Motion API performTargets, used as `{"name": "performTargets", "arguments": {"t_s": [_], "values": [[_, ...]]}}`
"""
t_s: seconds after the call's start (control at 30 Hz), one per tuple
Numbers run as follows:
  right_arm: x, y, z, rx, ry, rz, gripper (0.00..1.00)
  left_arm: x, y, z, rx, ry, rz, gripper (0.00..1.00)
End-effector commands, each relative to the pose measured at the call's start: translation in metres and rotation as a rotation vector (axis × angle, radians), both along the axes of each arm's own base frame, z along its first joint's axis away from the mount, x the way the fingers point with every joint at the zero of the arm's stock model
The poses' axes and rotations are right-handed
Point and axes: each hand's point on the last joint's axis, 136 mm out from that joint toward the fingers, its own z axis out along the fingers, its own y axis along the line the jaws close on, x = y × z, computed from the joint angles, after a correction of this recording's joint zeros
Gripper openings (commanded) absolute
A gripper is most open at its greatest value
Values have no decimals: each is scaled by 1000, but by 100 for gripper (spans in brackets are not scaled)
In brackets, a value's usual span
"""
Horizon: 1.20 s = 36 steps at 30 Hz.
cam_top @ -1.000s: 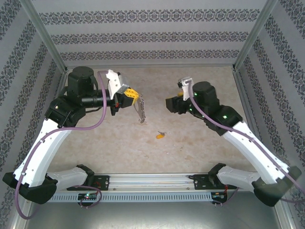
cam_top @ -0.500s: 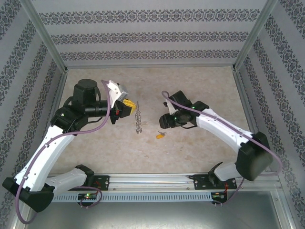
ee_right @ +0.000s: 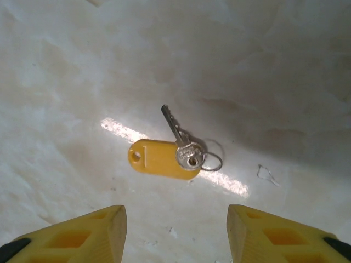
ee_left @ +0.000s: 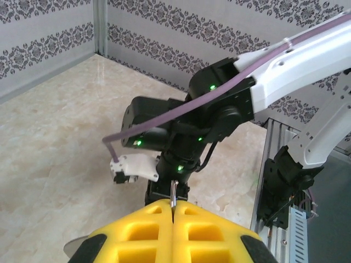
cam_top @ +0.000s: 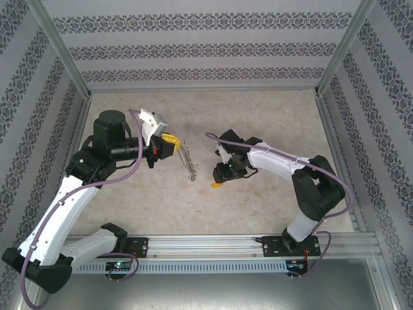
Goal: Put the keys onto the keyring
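Observation:
My left gripper (cam_top: 174, 141) is shut on the keyring (ee_left: 173, 196), whose thin silvery edge stands up from between the closed yellow fingers (ee_left: 148, 233). From it a silver chain (cam_top: 188, 163) slants down toward the table. My right gripper (cam_top: 221, 174) hangs open just above the table, pointing down at a yellow plastic tag (ee_right: 159, 159). On that tag lies a single silver key (ee_right: 184, 143) with a small wire ring (ee_right: 213, 161). In the right wrist view that gripper (ee_right: 175, 222) has nothing between its fingers; tag and key lie just ahead of the fingertips.
Patterned walls and metal posts (cam_top: 68, 61) enclose the marble-look table top (cam_top: 271, 116) on three sides. A metal rail (cam_top: 206, 244) with both arm bases runs along the near edge. In the left wrist view the right arm's black wrist (ee_left: 181, 137) stands close ahead.
The right arm has swung in toward the centre and come down over the yellow tag, its jaws narrowing somewhat. The left gripper has shifted slightly with the keyring and chain.

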Motion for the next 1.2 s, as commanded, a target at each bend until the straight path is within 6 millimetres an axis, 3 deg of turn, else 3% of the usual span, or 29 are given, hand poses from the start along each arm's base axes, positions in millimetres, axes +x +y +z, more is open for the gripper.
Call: {"name": "performTargets", "arguments": {"t_s": [0.0,0.47,1.17], "values": [[6,4,-1,8,4,47,52,4,-1,13,-45,-39,-15,0],[27,15,-22,25,50,65,52,10,-3,16,-74,-16,-19,0],[7,3,-32,36,112,53,44,12,-3,16,-80,2,-19,0]]}}
